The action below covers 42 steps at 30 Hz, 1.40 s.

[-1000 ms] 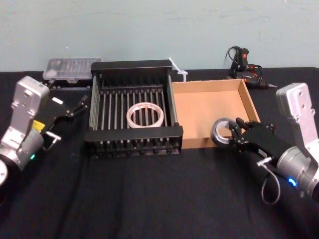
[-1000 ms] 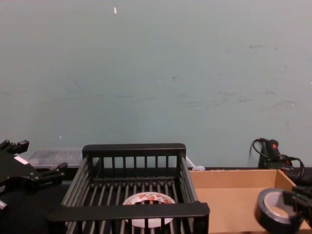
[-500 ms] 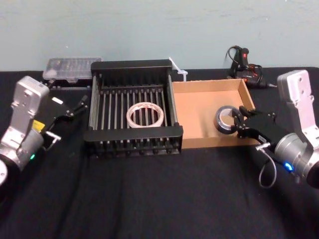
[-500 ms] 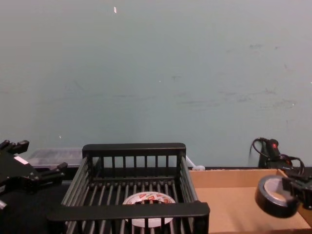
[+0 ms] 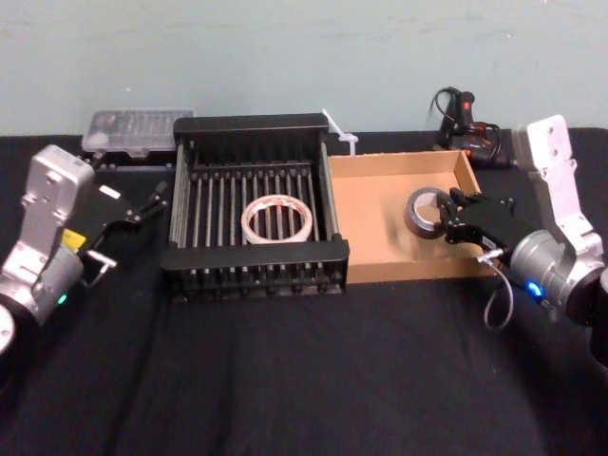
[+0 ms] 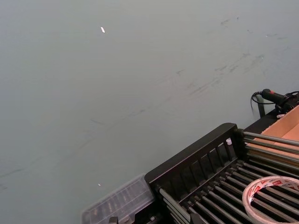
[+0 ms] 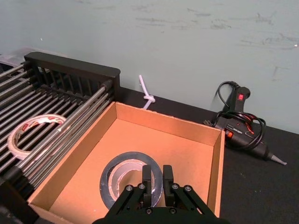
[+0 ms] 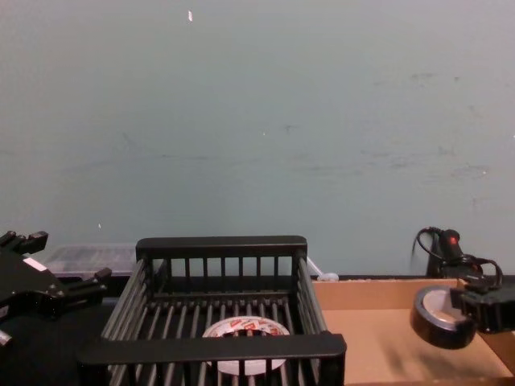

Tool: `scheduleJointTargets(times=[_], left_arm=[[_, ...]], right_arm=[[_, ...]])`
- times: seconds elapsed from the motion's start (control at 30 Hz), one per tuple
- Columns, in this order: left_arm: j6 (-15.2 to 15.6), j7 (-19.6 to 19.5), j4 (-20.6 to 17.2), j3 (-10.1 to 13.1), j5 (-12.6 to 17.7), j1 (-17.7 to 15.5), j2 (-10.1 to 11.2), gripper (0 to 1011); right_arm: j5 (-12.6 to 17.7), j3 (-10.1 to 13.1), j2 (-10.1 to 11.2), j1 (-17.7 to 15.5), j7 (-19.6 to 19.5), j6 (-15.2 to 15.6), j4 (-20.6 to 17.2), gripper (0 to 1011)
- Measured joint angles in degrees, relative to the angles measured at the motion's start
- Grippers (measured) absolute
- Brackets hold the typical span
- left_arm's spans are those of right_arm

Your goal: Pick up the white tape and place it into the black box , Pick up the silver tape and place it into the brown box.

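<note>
The silver tape (image 5: 424, 212) hangs tilted above the right half of the brown box (image 5: 399, 161), clear of its floor. My right gripper (image 5: 448, 224) is shut on the roll's near wall, as the right wrist view shows with the gripper (image 7: 157, 176) on the silver tape (image 7: 128, 179). From the chest the silver tape (image 8: 437, 316) floats over the brown box (image 8: 378, 283). The white tape (image 5: 277, 220) lies flat on the slats of the black box (image 5: 252, 124). My left gripper (image 5: 150, 201) rests open, left of the black box.
A clear plastic case (image 5: 133, 128) sits behind the black box's left corner. A black glue gun (image 5: 465, 119) with its cable lies behind the brown box. A white zip tie (image 5: 340, 133) rests between the two boxes at the back.
My right gripper has carried the silver tape from the brown box's front edge farther in over the box. The left arm and the white tape have not moved.
</note>
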Motion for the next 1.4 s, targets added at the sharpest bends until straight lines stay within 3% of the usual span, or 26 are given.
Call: scheduleJointTargets(times=[0.37,0.8,1.2,1.4], left_arm=[[0.0,0.0,0.0,0.0,0.0,0.0,0.0,1001],[0.0,0.0,0.0,0.0,0.0,0.0,0.0,1002],[0.0,0.0,0.0,0.0,0.0,0.0,0.0,1001],[0.0,0.0,0.0,0.0,0.0,0.0,0.0,1001]], right_arm=[[-0.4,-0.9,-1.7,5.2,0.8,-0.7,6.5,148],[-1.1,-1.7,-2.6,8.7,1.0,-1.4,11.2,148],[-1.0,-1.7,-2.5,8.4,1.0,-1.3,10.9,148],[-1.0,-1.7,-2.5,8.3,1.0,-1.3,10.8,306]])
